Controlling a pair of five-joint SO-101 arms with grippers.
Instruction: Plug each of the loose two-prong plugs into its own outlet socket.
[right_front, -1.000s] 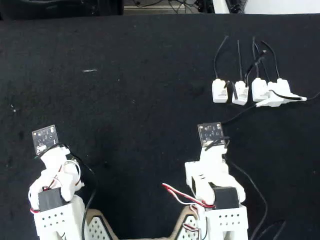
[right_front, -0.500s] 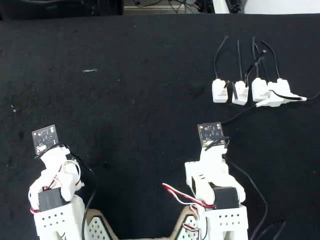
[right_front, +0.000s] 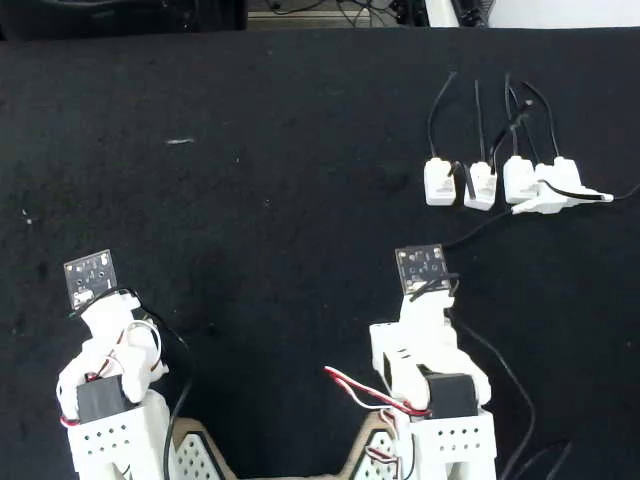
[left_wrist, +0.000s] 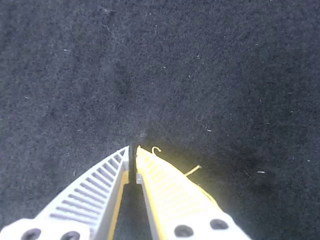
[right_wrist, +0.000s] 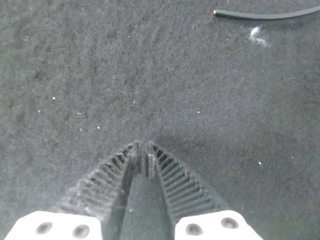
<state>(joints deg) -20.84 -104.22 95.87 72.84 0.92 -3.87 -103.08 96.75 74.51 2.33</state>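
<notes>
— What is hard to make out here?

— The row of white blocks (right_front: 481, 184). It lies well ahead of the right fingers (right_wrist: 145, 150) and off to their right. Four blocks stand side by side, and a fifth white piece (right_front: 545, 203) lies against the last two on the side nearer the fingers. I cannot tell which are plugs and which are sockets, as the prongs and slots are too small to see. Thin black cords (right_front: 438, 105) run from the blocks away from the fingers and tangle over the right-hand ones.

— And the fingers themselves?

— The right fingers are pressed together on nothing, low over the cloth. The left fingers (left_wrist: 139, 154), one white and one yellow, are pressed together too and hold nothing. The blocks are far ahead of them and to their right. Seen from above, the left arm (right_front: 105, 345) and the right arm (right_front: 425, 340) sit folded, each with its wrist board over its fingers.

— Is anything cut off?

— A black cable (right_wrist: 265, 15) lies ahead of the right fingers. One end is bare and the other runs out of the picture. A pale fleck (right_wrist: 256, 34) lies near it.

— What about the surface and the room?

— The bench (right_front: 250, 180) is covered in black felt-like cloth dotted with lint. A pale thread (right_front: 180, 141) lies well ahead of the left fingers. Beyond the far edge is a strip of floor with cables (right_front: 350, 12) and dark shapes, too little of them to name.
</notes>
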